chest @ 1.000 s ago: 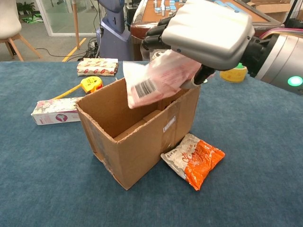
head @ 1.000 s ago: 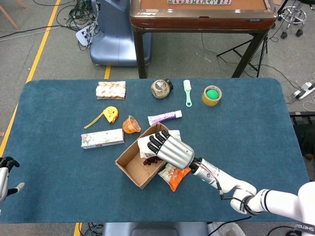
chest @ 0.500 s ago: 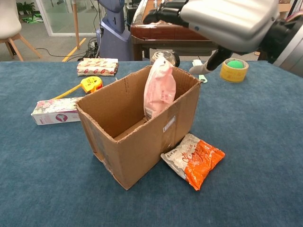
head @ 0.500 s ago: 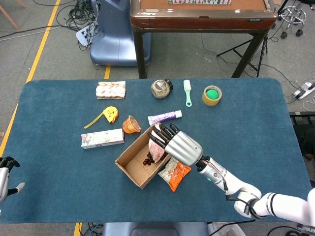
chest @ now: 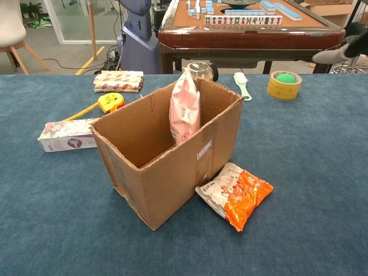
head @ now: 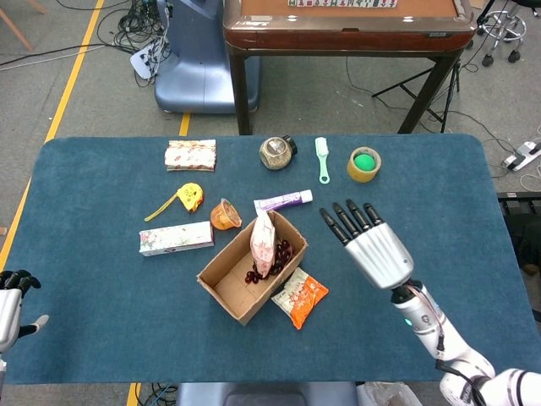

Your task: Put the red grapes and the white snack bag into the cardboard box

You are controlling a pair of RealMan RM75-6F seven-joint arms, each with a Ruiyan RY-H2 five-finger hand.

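The box (head: 251, 272) sits open near the middle of the blue table (head: 101, 296), and the white bag (head: 262, 245) stands upright inside it, leaning against the far wall with its top poking above the rim. The grapes (head: 272, 258) lie on the box floor just beside the bag. The right hand (head: 365, 244) hovers to the right of the box, well apart from it, fingers stretched out and spread, holding nothing. The left hand (head: 12, 298) shows only at the table's left edge; I cannot tell how its fingers lie. An orange snack pack (chest: 236, 194) lies flat on the cloth touching the box's right side, and a tape roll (chest: 284, 84) rests further back
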